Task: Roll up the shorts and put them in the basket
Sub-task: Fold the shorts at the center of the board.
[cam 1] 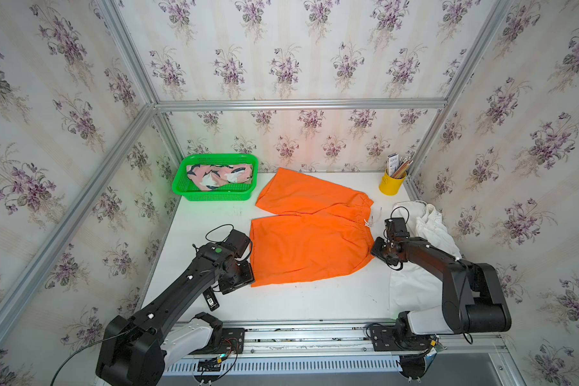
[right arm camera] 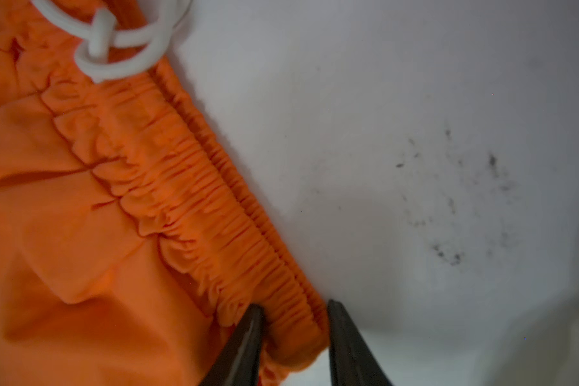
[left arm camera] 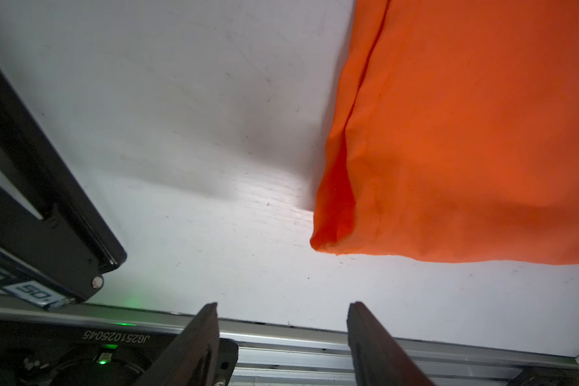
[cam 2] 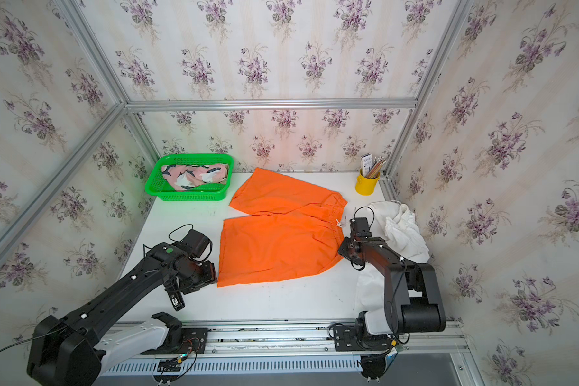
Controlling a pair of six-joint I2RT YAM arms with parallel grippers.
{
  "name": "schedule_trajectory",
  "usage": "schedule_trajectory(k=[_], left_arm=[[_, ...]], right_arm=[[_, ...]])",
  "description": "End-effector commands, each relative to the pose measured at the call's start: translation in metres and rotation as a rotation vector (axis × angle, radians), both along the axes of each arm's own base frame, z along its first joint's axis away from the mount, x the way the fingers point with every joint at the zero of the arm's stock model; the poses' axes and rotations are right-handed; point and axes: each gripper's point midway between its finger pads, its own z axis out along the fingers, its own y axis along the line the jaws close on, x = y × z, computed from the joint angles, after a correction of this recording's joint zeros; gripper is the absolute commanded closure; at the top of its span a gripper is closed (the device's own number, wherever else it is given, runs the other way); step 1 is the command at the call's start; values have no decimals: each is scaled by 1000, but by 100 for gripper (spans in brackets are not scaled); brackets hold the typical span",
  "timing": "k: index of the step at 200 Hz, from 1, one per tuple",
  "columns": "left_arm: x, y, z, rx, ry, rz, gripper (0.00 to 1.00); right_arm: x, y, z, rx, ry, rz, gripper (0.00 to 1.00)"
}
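Right pincer is straddling the orange shorts at the waistband in its wrist view, grip unclear; so shallow a bite is risking slippage. Left pincer, in its view, is hanging released beside the hem. In both top views the shorts are lying flat mid-table.

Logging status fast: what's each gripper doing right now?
Left gripper: open, empty.
Right gripper: astride the waistband of the orange shorts; grip cannot be told.
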Motion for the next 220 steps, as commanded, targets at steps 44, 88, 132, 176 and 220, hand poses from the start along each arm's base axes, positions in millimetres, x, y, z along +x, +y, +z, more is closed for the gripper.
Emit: schedule_trajectory(k=[44,88,132,176,220], left_arm=[[-3,-13,-22,-22,43,34,34],[12,-34,-7,-81,-35,37,34],[18,-39,-20,-58,6,45,35],[9,-41,-48,-57,49,44,51],[9,-44,-63,-50,75,12,59]], right_arm=[[-24,6,-17,26,81,38,86],[-25,6,-13,31,79,40,88],[-25,7,-10,33,78,46,88],[-26,6,-9,26,79,47,89],[-30,7,-12,30,87,51,92]])
